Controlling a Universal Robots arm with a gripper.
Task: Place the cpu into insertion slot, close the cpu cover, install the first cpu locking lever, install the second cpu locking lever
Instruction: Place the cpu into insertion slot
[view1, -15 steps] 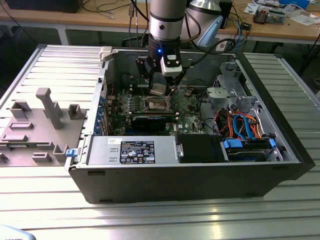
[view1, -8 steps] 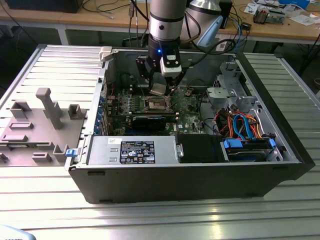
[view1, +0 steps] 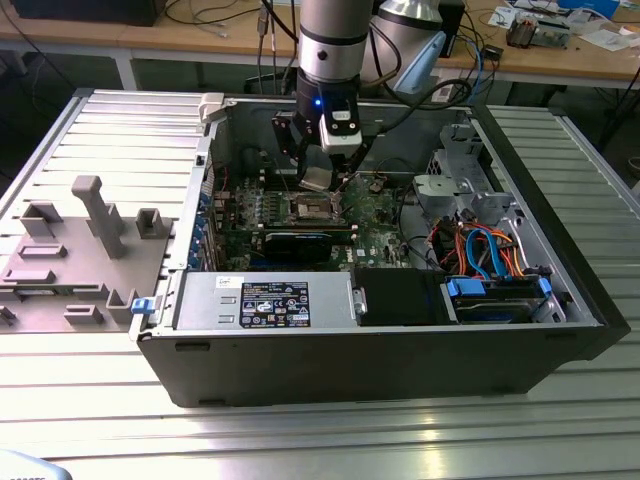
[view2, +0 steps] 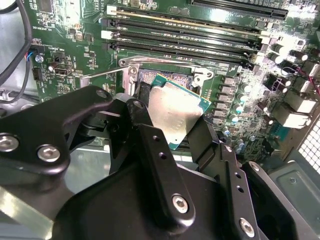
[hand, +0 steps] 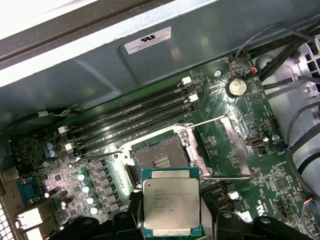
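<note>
My fingers (view2: 147, 135) are closed onto 2 opposite edges of the cpu (view2: 177, 112), silver top facing out and the chip tilted in the second wrist view. In the exterior view I hang inside the open computer case (view1: 400, 360), which lies on the slatted metal desk (view1: 300, 440), and the cpu (view1: 317, 179) sits above the insertion slot (view1: 310, 208), not touching it. In the first wrist view the cpu (hand: 171, 200) is just beside the insertion slot (hand: 157, 160) and overlaps its nearer rim. The slot's dark centre is bare. The cpu cover (hand: 239, 145) is swung open and stands at a slant above the green board beside the slot. 4 long memory slots (hand: 135, 112) run along the slot's far side.
</note>
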